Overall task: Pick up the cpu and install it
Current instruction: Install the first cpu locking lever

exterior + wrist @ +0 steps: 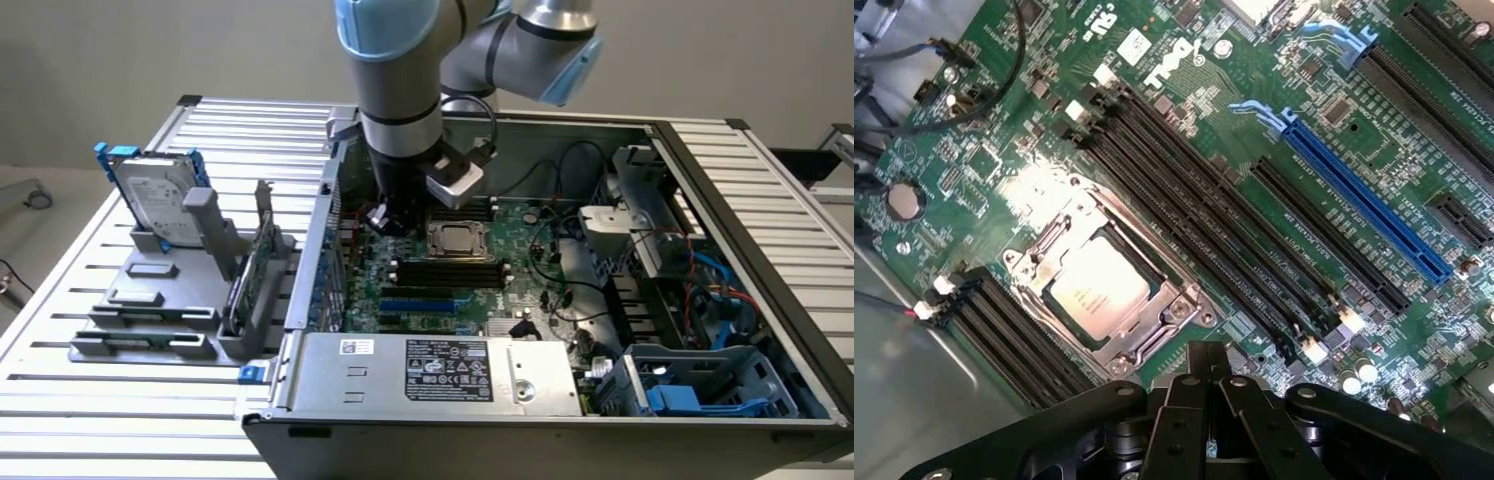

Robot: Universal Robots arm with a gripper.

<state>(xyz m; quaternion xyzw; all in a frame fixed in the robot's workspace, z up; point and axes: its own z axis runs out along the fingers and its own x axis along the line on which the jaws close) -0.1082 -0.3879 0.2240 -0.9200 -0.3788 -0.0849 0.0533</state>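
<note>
A plain pale wall stands behind a slatted metal worktop [80, 400] that carries an open computer case [747, 300], its side panel off and its green motherboard [461, 290] facing up. On the exterior view's left, outside the case, a grey holder [160, 300] keeps a silver hard drive [150, 195] in a blue frame standing upright. The robot arm [394, 80] comes down from the top of the exterior view, its silver and pale blue joints bent so that the last segment points almost straight down into the case, over the far part of the board. The hand [384, 218] hangs low there, just beside the processor socket on the exterior view's left, with the wrist camera block [457, 180] jutting out at the side toward the socket. In the wrist view the black fingers [1206, 400] meet at their tips with no gap between them and nothing is clamped there: the hand is fully closed and empty. The cpu [1098, 288] lies flat inside the socket frame [1116, 352] on the motherboard, its shiny metal top catching the light, apart from the hand. Rows of black memory slots [1194, 215] run along both sides of the socket, and a long blue expansion slot [1364, 195] lies farther across the board. A silver power supply [447, 372] with a label sits at the near end of the case.
</note>
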